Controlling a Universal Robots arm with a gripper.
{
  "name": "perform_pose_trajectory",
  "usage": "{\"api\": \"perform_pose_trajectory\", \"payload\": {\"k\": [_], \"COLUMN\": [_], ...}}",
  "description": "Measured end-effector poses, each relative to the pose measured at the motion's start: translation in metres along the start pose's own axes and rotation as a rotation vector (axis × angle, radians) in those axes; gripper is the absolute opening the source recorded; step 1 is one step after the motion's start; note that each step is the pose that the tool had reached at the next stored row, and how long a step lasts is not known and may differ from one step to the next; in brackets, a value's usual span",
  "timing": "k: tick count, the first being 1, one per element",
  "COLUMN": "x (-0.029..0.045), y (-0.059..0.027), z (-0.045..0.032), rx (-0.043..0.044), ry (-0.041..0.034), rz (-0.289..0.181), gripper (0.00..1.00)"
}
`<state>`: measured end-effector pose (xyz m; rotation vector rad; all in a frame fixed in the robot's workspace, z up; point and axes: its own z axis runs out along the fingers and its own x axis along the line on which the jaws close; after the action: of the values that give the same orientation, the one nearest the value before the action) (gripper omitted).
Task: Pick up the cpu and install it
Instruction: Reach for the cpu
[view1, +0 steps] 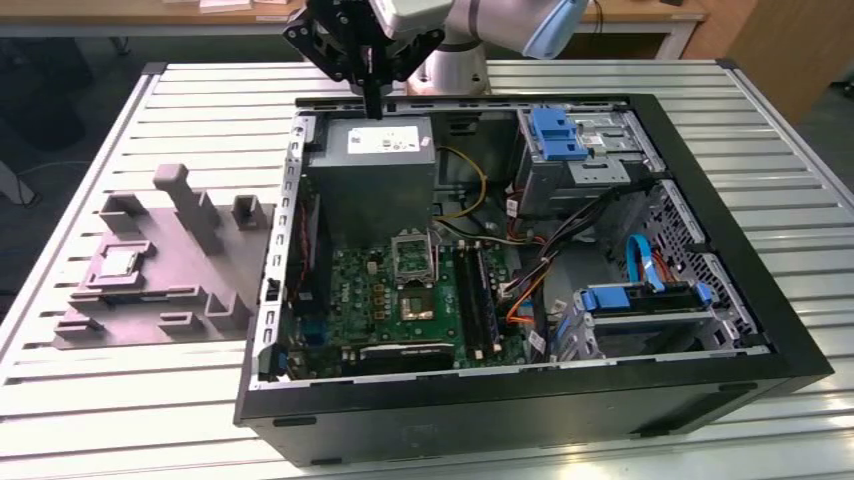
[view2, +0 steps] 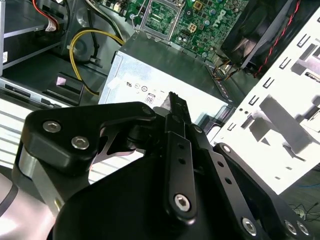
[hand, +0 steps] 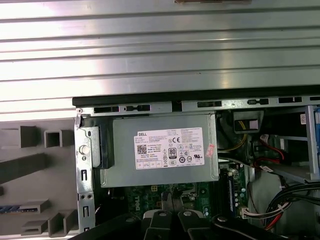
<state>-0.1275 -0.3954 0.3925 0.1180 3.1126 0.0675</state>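
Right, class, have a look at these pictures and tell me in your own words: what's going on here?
A robot arm is working over an open computer case on a slatted table. Its gripper hangs shut and empty above the grey power supply. The cpu lies in the grey moulded tray outside the case, on the exterior view's left, not yet picked up. The socket on the motherboard sits just past the power supply.
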Motion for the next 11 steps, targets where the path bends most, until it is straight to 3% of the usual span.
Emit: {"api": "perform_pose_trajectory", "payload": {"k": [4,6,11], "x": [0.0000,0.0052,0.0062], "y": [0.0000,-0.0004,-0.0005], "z": [0.0001,0.0005,0.0005], "rx": [0.0000,-0.0001,-0.0001], "ry": [0.0000,0.0002,0.0002], "rz": [0.000,0.000,0.000], "gripper": [0.11,0.11,0.11]}}
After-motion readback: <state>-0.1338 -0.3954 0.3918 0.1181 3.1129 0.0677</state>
